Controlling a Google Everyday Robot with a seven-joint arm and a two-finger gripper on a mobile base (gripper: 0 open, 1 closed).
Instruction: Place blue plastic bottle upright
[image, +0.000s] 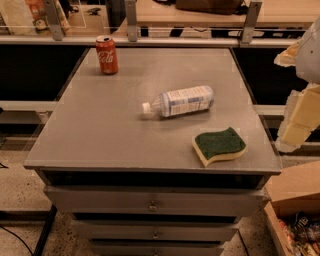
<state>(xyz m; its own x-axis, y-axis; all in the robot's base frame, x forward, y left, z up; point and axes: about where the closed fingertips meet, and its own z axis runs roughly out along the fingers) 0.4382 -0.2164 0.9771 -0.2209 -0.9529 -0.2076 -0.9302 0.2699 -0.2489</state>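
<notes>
A grey metal drawer cabinet (100, 130) seen from above and in front. The blue plastic bottle (180, 101) lies on its side near the middle of the top, its white cap (146, 107) pointing left and its base pointing right. A red Coca-Cola can (106, 55) stands upright at the far left corner, well apart from the bottle. A green-topped yellow sponge (219, 145) lies near the front right corner.

The gripper (298, 120), pale and cream-coloured, hangs at the right edge of the view, off the side of the cabinet and well apart from the bottle. It is open.

Likely risks: the bottle is round, so a glancing touch may roll it toward the front or back edge. The thin plastic may buckle or slip under a squeeze. The bottle looks light, so it may topple if released tilted. A low approach from the right may drag the sponge.
</notes>
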